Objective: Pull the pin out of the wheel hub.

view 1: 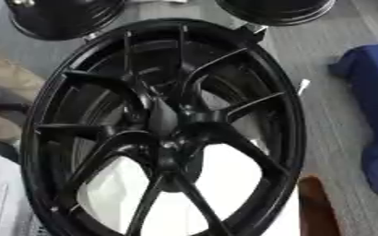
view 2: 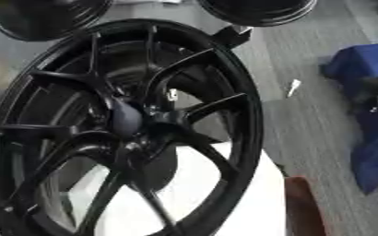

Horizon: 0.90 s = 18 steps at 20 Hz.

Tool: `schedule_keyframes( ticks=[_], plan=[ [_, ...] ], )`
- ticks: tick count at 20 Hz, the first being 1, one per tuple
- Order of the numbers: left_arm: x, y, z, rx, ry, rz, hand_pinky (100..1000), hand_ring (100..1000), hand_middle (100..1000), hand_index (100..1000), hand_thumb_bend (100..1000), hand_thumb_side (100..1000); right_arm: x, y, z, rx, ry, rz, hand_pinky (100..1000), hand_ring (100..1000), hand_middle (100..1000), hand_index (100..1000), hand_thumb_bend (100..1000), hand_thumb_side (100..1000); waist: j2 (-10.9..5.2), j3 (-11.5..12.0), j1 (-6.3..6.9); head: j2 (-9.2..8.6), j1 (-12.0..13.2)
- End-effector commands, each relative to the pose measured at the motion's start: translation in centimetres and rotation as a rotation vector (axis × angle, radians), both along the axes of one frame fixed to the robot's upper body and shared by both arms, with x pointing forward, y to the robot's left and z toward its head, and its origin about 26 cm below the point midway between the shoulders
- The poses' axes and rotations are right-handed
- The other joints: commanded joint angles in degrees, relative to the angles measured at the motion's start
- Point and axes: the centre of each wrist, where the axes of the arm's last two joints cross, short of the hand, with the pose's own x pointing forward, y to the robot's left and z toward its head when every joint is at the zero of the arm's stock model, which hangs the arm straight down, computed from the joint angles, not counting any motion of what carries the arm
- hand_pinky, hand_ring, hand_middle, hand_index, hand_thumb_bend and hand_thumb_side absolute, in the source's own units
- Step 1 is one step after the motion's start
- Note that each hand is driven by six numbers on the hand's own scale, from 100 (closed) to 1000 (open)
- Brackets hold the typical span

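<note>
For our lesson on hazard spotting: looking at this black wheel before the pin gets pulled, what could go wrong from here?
1. The black wheel lies face-up on a white box; tugging at its hub could tip or shift it.
2. Two more dark wheels sit close behind, so a shifted wheel may knock them.
3. A robot hand shows only at the far right, and the pin is not clearly visible against the dark hub, so a reach may miss.

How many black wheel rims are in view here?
3: the large wheel rim filling the centre, a second rim at top left, a third rim at top right, both cut off by the frame.
</note>
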Motion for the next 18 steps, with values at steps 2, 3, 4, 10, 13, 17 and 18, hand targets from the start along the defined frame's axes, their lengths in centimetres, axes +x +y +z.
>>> schedule_keyframes(
  ticks=[2, 3, 4, 10, 13, 17, 18],
  plan=[
    [-3.8, 5.4, 0.5, -0.016, -0.081, 0.249, 698, 592, 350, 516, 153, 188, -0.3, -0.7, 1.2, -0.023, -0.029, -0.021, 824, 624, 606, 802, 100, 814, -1.77, 0.8, -0.36, -0.1, -1.3],
    [-4.1, 6.1, -0.2, -0.009, -0.081, 0.301, 702, 603, 380, 546, 193, 186, -0.4, -0.7, 1.2, -0.019, -0.032, -0.024, 824, 624, 606, 802, 100, 810, -1.74, 1.0, -0.43, -0.1, -1.6],
    [-4.3, 6.9, -1.1, -0.015, -0.074, 0.339, 715, 625, 421, 587, 259, 216, -0.4, -0.7, 1.2, -0.01, -0.036, -0.029, 824, 623, 606, 801, 100, 808, -1.71, 1.2, -0.51, -0.06, -1.9],
    [-4.6, 9.0, -4.2, -0.075, -0.026, 0.363, 790, 830, 709, 837, 703, 532, -0.4, -0.7, 1.5, 0.016, -0.044, -0.031, 824, 625, 607, 802, 100, 803, -1.92, 1.5, -1.03, -0.08, -2.0],
    [-4.5, 9.0, -4.4, -0.105, -0.049, 0.329, 780, 815, 693, 820, 660, 544, -0.4, -0.6, 1.5, 0.019, -0.043, -0.029, 824, 625, 607, 802, 100, 804, -2.03, 1.4, -1.07, -0.19, -2.0],
    [-4.3, 8.3, -4.2, -0.149, -0.118, 0.282, 748, 759, 616, 753, 522, 517, -0.4, -0.6, 1.5, 0.02, -0.041, -0.027, 824, 625, 607, 802, 100, 805, -2.04, 1.2, -1.03, -0.33, -1.7],
    [-4.3, 8.0, -4.0, -0.17, -0.157, 0.279, 732, 736, 588, 732, 483, 523, -0.4, -0.5, 1.5, 0.019, -0.042, -0.026, 824, 625, 607, 802, 100, 805, -2.06, 1.2, -1.04, -0.31, -1.6]
  ],
)
